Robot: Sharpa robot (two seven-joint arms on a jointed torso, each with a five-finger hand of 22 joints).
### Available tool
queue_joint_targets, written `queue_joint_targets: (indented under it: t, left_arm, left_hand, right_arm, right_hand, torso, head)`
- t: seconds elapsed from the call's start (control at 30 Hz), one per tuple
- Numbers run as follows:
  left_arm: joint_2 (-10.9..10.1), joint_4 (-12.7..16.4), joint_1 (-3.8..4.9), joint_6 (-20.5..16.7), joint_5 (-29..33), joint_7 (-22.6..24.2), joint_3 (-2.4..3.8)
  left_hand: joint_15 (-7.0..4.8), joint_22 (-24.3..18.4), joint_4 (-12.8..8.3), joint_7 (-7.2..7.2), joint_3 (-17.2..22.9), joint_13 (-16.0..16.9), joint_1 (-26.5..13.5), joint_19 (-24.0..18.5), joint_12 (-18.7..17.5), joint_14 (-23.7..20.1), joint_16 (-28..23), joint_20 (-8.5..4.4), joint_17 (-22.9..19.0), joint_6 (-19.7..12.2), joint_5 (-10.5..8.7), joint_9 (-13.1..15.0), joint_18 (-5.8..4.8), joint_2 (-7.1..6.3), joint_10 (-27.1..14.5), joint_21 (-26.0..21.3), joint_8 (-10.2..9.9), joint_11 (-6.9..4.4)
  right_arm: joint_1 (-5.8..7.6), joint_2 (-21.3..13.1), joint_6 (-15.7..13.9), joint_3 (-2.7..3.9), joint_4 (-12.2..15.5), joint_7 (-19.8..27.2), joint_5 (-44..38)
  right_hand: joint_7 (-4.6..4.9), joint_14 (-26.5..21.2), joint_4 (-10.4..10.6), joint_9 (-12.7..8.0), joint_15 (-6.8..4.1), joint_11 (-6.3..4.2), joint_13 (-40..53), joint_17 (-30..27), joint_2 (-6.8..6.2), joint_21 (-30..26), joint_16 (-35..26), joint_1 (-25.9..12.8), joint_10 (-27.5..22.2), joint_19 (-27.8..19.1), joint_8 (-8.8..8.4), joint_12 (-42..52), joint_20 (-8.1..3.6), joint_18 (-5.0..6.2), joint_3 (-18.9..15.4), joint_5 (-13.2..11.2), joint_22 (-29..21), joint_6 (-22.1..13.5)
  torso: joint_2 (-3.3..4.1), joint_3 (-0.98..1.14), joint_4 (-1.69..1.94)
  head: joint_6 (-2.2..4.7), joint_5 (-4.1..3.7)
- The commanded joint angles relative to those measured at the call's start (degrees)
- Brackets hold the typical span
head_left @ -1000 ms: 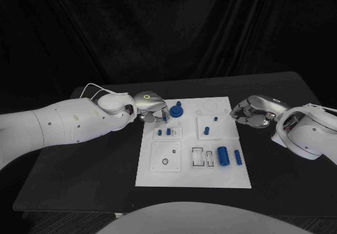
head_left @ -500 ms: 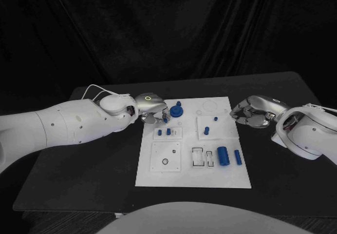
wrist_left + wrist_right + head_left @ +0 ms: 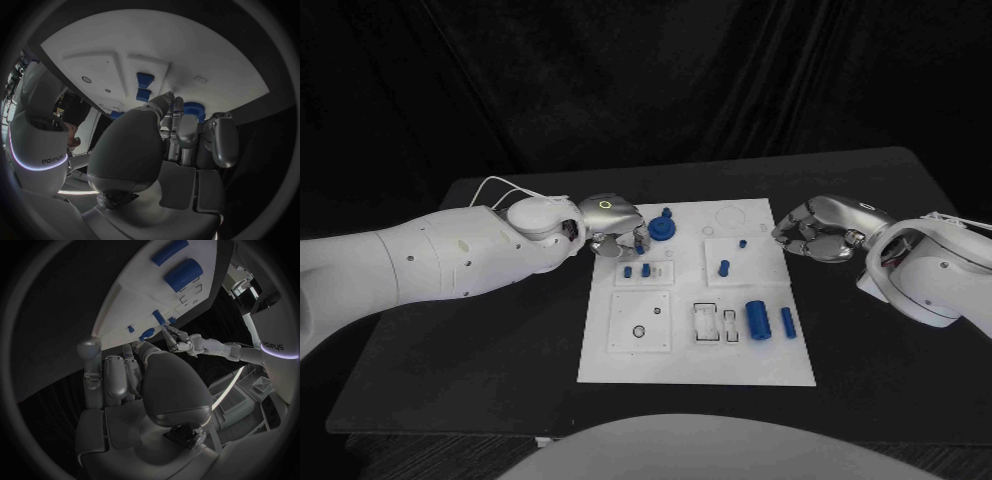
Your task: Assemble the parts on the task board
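Note:
The white task board [image 3: 697, 345] lies mid-table. At its far left corner stands a blue round part [image 3: 661, 229], and my left hand [image 3: 615, 222] is right beside it with its fingers curled toward it. In the head view the fingertips [image 3: 178, 107] reach a small blue peg beside the blue round part [image 3: 192, 107]; whether they grip it is hidden. My right hand [image 3: 819, 230] hovers at the board's right edge, fingers curled in with nothing in them. A thick blue cylinder [image 3: 759, 319] and a slim one [image 3: 789, 321] lie near the board's right side.
Four small blue pegs [image 3: 636, 270] sit in plates in the board's middle. A plate with a small ring [image 3: 639, 331] and a slotted plate [image 3: 714, 322] are nearer me. Bare black table [image 3: 488, 340] surrounds the board.
My left forearm has crept slightly toward the board; the left hand stays at the small blue peg. The right hand and the parts have not moved.

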Motion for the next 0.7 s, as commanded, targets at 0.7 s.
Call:
queue_joint_targets:
  t: [0.7]
  left_arm:
    - [0.30, -0.16, -0.50, 3.37, -0.19, -1.88, 0.00]
  left_hand:
    - [-0.37, 9.72, 0.09, -1.67, 0.94, -1.32, -1.16, -1.73, -3.61, -1.88, -1.40, 0.14, -1.79, -7.42, -1.93, -1.91, -0.37, -0.90, -2.99, -2.15, -2.39, -0.18]
  right_arm:
    - [-0.32, 0.19, 0.42, 0.04, -0.10, -0.97, -0.01]
  right_hand:
    - [0.18, 0.42, -0.10, -0.11, 0.44, 0.12, -0.06, -0.11, -0.07, -0.54, -0.44, 0.48, -0.39, -0.44, -0.02, -0.36, -0.02, 0.32, 0.46, 0.21, 3.69, 0.20]
  torso:
    - [0.00, 0.02, 0.03]
  head:
    - [-0.01, -0.06]
